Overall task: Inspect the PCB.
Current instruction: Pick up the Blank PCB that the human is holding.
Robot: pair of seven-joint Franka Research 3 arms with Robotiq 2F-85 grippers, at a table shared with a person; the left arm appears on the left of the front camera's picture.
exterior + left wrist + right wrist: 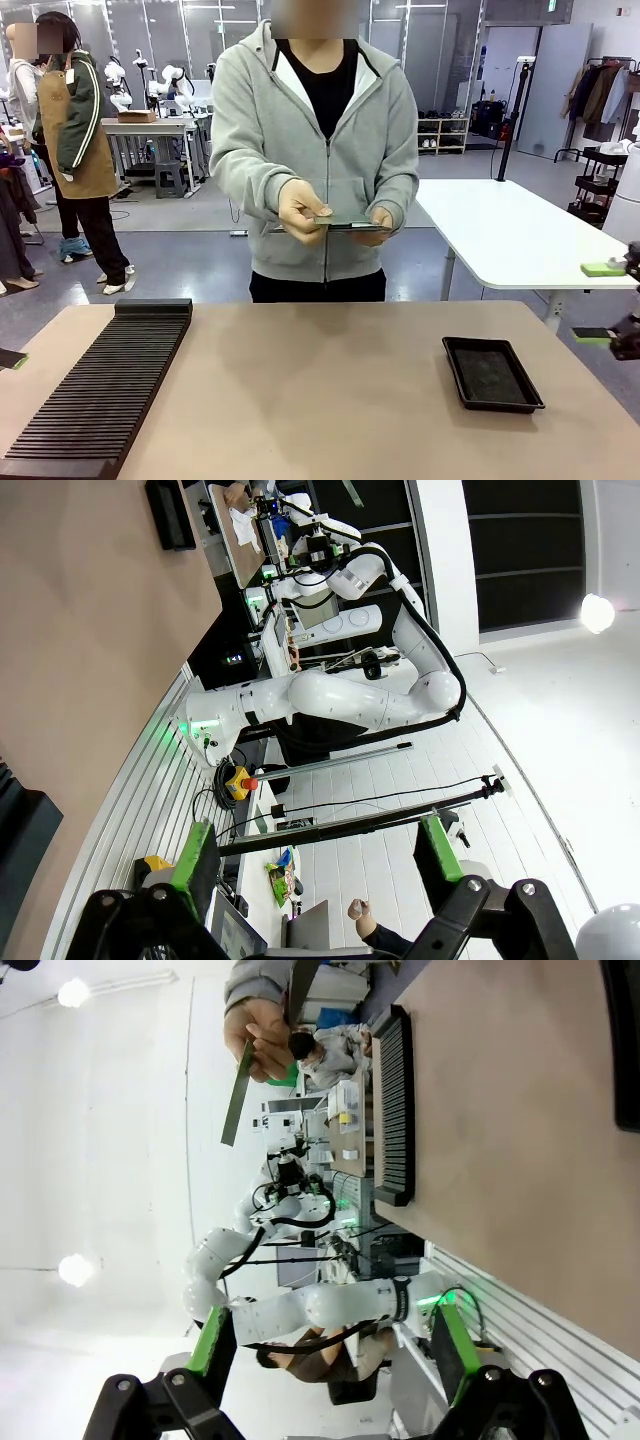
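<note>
In the front view the person (320, 120) stands at the far side of the surface (320, 400) and holds the PCB (352, 226) nearly flat at chest height with both of their own hands, well above the surface and apart from everything on it. A black slotted rack (100, 390) lies at the near left and a shallow black tray (492, 373) at the right. The robot's right hand (600, 302) sits at the picture's right edge with its 2 green pads spread apart and nothing between them, and the robot's left hand (10, 358) just shows at the left edge. In the left wrist view the left hand (315, 865) is also spread wide and empty, looking along the surface (100, 630) toward the tray (170, 515). In the right wrist view the right hand (332, 1350) is parted and empty; beyond it the PCB (237, 1095) appears edge-on, pinched in the person's hand (262, 1035), with the rack (392, 1110) on the surface behind. I judge the inspection to be still to come, with the person holding the PCB out for the robot's right hand to take. Taking the board from the person with the right hand and then checking it appear to be what is left.
</note>
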